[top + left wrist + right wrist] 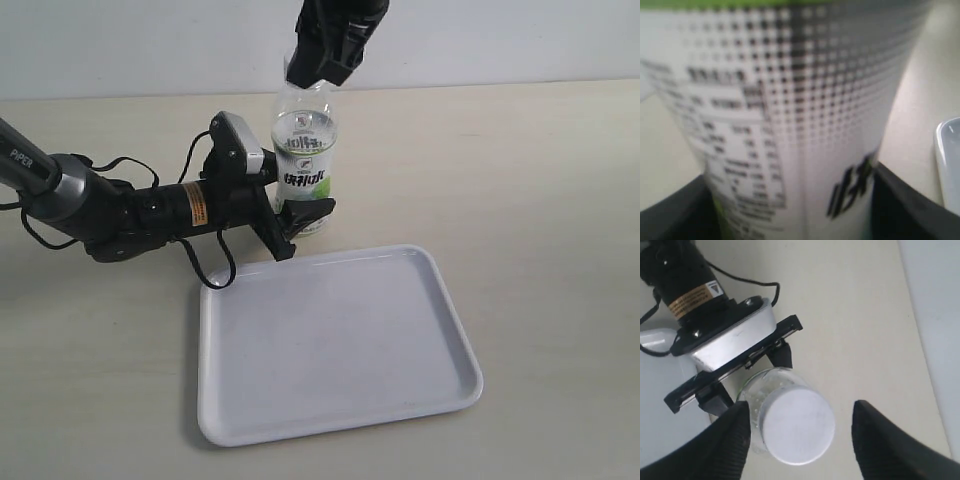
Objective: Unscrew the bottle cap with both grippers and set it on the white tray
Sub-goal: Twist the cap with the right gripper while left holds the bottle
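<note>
Clear plastic labelled bottle pinched in left gripper jaws.
Right wrist view alone shows right gripper jaws spread around round white cap.

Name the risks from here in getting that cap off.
1. The right gripper stands open around the bottle cap, which seems nearer one finger; closing off-centre could shove the neck or slip.
2. The left gripper clamps the bottle low down, so twisting the top might spin or tilt it.
</note>
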You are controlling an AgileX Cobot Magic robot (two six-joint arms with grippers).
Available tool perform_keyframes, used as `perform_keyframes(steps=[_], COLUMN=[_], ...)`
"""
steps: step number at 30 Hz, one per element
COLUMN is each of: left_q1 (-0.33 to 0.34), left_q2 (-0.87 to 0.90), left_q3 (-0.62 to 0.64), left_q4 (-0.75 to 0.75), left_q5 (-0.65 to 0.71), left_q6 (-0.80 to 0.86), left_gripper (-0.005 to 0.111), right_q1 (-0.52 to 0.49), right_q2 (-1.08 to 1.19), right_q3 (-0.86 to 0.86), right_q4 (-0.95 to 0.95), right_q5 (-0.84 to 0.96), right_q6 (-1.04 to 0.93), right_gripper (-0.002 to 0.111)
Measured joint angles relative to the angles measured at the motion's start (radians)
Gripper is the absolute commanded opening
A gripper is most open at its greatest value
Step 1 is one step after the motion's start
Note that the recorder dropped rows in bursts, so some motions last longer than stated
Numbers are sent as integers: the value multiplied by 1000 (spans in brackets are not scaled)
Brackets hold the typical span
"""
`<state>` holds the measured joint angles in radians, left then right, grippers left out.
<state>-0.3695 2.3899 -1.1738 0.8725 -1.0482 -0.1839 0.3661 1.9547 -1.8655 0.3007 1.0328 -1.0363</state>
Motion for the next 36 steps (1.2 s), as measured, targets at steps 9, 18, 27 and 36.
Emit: perform_keyframes(steps=[9,18,27,36], left_q1=[0,0,0,0], left_q2=[0,0,0,0], left_q3=[0,0,0,0], left_q4=[0,0,0,0], left_q5=[0,0,0,0], left_q6=[-2,-2,-2,-2], left_gripper=[0,0,0,0], right_q1=[0,0,0,0], right_q2=[-53,-27,-14,3], right_q3=[0,0,0,0], right_q4=[-23,-46,-46,-46], right_q5=[-33,-29,-8,-8], right_q6=[620,798,804,804], right_gripper=[66,66,66,66])
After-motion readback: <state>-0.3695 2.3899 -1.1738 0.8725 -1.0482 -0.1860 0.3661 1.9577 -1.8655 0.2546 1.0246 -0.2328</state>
